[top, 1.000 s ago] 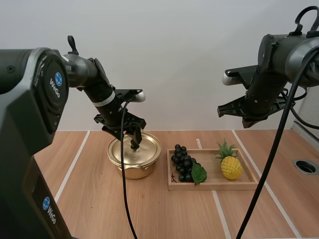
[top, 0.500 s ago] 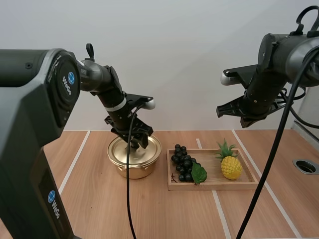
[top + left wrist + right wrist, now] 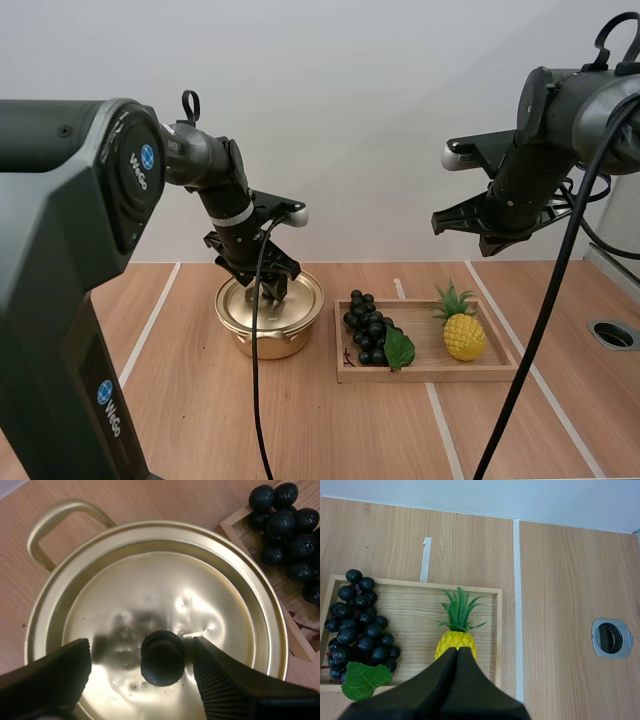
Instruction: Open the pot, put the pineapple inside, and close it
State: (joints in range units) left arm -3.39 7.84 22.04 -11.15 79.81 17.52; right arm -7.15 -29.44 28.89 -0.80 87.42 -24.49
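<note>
both left fingers (image 3: 227,690) flank the lid knob (image 3: 161,658), apart.

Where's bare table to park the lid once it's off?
Bare wood left of the pot, and the wide strip in front of pot and tray. Also right of the tray, short of the metal grommet. Crowded: the tray, with grapes and pineapple; pot-tray gap is narrow.
</note>
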